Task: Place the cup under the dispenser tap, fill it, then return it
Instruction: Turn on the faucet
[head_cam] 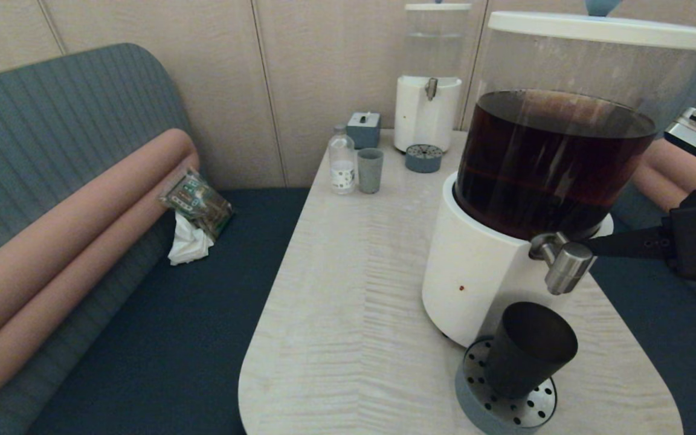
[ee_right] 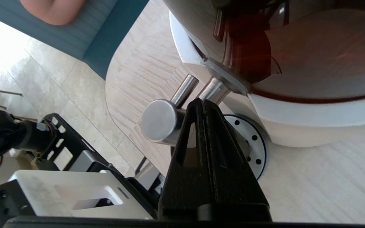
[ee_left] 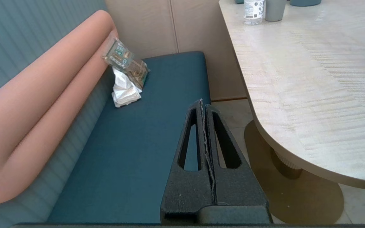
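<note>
Far left of the head view, a printed snack packet [head_cam: 196,201] and crumpled white tissue [head_cam: 188,243] lie on the dark teal bench [head_cam: 161,314]. Only the left wrist view shows the left gripper [ee_left: 203,104], fingers pressed together, above that bench beside the pale wood-grain table [head_cam: 348,302]. At lower right, the black matte tapered cup [head_cam: 526,350] stands on the perforated steel drip tray [head_cam: 520,411] below the brushed-steel dispenser tap [head_cam: 567,266]. The right gripper [ee_right: 200,102], fingers closed, reaches the tap from the right edge.
</note>
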Robot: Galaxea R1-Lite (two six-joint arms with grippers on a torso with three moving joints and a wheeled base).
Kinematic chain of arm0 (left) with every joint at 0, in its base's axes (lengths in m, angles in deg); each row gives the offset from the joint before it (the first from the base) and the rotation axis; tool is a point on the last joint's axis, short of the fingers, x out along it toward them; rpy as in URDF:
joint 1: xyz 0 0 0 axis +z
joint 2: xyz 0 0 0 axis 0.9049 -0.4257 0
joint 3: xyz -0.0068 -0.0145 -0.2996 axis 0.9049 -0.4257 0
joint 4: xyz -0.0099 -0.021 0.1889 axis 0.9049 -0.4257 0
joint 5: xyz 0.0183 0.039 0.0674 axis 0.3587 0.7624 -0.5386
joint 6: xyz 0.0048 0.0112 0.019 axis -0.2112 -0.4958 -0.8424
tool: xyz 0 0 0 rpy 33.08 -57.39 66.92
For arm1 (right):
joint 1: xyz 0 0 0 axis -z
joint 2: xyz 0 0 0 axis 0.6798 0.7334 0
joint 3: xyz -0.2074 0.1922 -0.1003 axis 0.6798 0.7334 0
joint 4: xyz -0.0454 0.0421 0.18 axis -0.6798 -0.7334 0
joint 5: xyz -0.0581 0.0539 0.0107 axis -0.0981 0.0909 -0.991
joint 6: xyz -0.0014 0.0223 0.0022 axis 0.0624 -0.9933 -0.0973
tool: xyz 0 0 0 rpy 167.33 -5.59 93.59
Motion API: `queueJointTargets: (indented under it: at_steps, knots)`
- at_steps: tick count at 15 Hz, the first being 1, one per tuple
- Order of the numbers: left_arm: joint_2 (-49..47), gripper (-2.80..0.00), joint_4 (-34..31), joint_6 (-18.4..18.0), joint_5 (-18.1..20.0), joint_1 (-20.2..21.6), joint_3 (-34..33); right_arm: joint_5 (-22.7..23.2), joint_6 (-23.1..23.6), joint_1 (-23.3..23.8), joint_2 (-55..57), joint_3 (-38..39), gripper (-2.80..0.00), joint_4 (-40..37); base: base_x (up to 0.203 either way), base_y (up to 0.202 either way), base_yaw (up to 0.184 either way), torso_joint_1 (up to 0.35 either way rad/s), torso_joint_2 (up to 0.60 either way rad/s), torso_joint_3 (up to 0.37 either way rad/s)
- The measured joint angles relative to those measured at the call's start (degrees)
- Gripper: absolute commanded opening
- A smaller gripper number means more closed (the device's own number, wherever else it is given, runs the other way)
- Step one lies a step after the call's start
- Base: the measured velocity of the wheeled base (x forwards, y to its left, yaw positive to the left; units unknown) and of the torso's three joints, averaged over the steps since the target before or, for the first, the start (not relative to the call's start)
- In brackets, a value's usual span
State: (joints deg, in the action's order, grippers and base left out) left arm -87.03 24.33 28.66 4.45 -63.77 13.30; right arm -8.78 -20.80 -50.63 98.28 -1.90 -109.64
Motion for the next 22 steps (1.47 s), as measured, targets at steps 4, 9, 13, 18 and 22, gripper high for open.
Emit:
queueJointTargets:
  at_steps: [4, 9, 13, 18, 22]
  knots:
    - [0.0, -2.8, 0.01, -0.01, 0.02, 0.0, 0.0, 0.05, 2.52, -0.09, 0.38, 0.63, -2.8, 0.25, 0.0, 0.0, 0.0, 0.0, 0.0, 0.0]
    - [0.0, -2.8, -0.02, 0.02, 0.0, 0.0, 0.0, 0.29, 4.89, -0.27, 0.58, 1.45, -2.8, 3.46, 0.0, 0.0, 0.0, 0.0, 0.0, 0.0]
    - [0.0, -2.8, -0.02, 0.02, 0.0, 0.0, 0.0, 2.09, 5.26, -0.24, 0.62, 2.14, -2.8, 4.98, 0.0, 0.0, 0.0, 0.0, 0.0, 0.0]
    - [0.0, -2.8, -0.02, -0.01, 0.0, 0.0, 0.0, 7.35, 5.31, -0.21, 0.66, 3.1, -2.8, 8.33, 0.0, 0.0, 0.0, 0.0, 0.0, 0.0]
    - [0.0, -2.8, 0.01, 0.02, -0.02, -0.05, 0.02, 11.17, 5.42, -0.33, 0.71, 3.17, -2.8, 8.45, 0.0, 0.0, 0.0, 0.0, 0.0, 0.0]
